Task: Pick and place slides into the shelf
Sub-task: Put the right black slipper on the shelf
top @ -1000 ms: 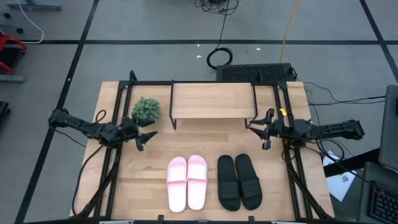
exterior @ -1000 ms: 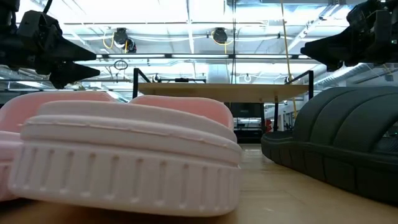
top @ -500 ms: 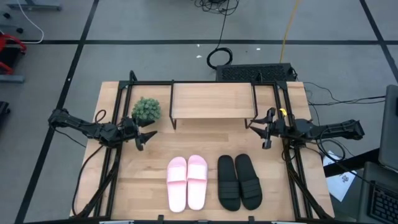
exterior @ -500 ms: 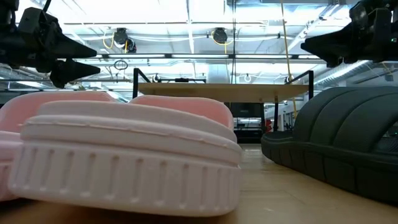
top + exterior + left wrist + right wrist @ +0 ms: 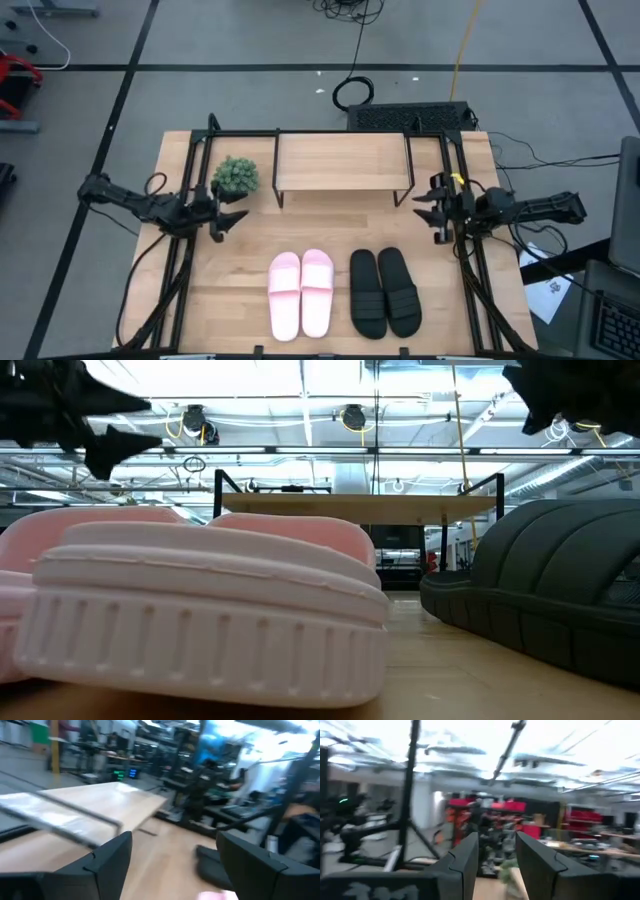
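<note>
Hovering apart: left gripper (image 5: 232,217), right gripper (image 5: 430,208), jaws open, empty; slides (image 5: 343,292) on table.

Slides (image 5: 340,292) before shelf (image 5: 342,162)

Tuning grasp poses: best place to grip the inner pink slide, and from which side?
Likely the wide strap of the inner pink slide, taken from above. It lies flat, sole down, alongside its mate, so the sole edges are crowded while the strap arches up. The left gripper, open and empty, is the nearer one; the right gripper is also open.
</note>
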`<state>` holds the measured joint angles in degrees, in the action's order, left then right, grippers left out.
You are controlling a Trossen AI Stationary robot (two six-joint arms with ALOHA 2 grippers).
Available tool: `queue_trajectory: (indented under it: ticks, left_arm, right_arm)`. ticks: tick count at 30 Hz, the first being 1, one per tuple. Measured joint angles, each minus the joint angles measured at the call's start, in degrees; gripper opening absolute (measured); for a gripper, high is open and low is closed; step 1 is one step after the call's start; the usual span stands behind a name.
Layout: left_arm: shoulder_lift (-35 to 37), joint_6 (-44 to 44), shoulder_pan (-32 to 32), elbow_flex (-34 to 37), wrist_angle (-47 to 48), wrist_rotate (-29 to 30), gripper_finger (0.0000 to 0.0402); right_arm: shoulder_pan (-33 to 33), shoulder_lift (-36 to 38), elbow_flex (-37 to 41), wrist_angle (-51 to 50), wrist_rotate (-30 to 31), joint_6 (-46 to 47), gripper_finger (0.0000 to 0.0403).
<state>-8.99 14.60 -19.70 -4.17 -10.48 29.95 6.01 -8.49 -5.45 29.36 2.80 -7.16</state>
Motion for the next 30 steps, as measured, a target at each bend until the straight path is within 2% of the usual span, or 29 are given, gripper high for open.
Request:
queue_trajectory:
  ticks: [5, 10, 15, 18, 23, 26, 30]
  left_arm:
    - [-1.84, 1.19, -3.44, -3.91, -0.02, -3.4, 0.0294]
    - [-8.41, 1.04, -7.92, -9.17, -0.01, -2.84, 0.0294]
    - [-18.31, 3.71, -12.79, -14.72, 0.49, -2.61, 0.0294]
    - [-24.89, 5.18, -15.92, -18.26, 0.44, -2.06, 0.0294]
    - [-35.47, 5.73, -21.01, -23.86, 0.56, 0.19, 0.0294]
    - [-40.17, 6.69, -23.64, -26.79, 0.46, 1.47, 0.0294]
    - [-45.05, 7.29, -26.54, -29.53, 0.42, 5.04, 0.0294]
  right_arm:
    - [4.3, -4.82, -7.59, -8.31, -1.76, 1.82, 0.0123]
    - [12.69, -15.52, -15.56, -8.56, -3.36, 0.81, 0.0123]
    - [22.99, -28.91, -24.29, -8.56, -1.95, -6.16, 0.0123]
    - [30.1, -36.05, -30.23, -10.35, 6.17, -10.04, 0.0123]
    - [42.4, -46.77, -39.34, -17.21, 26.89, -11.1, 0.0123]
    - [48.99, -52.28, -43.57, -18.44, 37.75, -8.7, 0.0123]
    - [55.91, -58.39, -46.82, -18.65, 48.71, -4.07, 0.0123]
